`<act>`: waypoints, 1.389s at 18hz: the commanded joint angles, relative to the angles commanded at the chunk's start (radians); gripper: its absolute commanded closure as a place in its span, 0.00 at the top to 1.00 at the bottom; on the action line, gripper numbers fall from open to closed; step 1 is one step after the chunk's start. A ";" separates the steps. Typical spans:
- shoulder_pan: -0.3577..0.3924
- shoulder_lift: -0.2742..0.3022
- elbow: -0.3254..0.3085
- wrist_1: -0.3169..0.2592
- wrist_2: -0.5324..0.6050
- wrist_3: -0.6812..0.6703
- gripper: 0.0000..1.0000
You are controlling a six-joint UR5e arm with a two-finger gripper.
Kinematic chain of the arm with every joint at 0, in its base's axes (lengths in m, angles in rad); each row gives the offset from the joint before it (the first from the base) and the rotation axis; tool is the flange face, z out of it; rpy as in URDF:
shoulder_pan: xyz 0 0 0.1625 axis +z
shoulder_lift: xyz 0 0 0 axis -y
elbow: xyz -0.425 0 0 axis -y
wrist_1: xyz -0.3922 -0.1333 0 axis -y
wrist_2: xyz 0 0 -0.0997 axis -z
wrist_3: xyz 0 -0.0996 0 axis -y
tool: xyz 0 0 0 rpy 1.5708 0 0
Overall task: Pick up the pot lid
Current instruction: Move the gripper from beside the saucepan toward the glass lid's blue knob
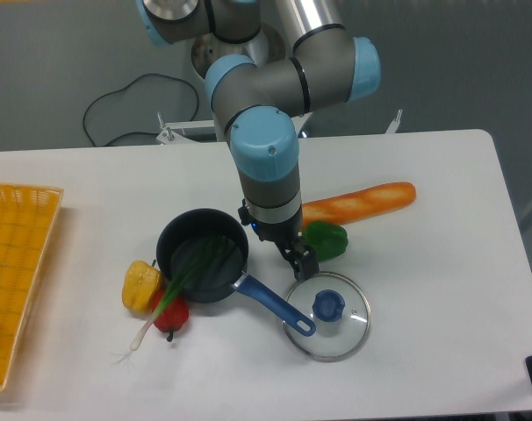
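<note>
My gripper (303,261) is just on the far side of the glass lid (347,335), which sits near and to the right of the pan (196,299). Can't tell from this cam whether the jaws are wide or narrow. Biggest worry: the pan's blue handle (276,306) overlaps the lid's left rim, so lifting could snag it. Coming down off-centre on the blue knob (328,305) could make the lid skid or tip.

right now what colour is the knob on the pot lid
Blue, seen best in the fixed camera view, on the clear lid.
</note>
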 joint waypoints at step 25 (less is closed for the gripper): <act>-0.005 0.048 -0.051 0.028 -0.075 -0.226 1.00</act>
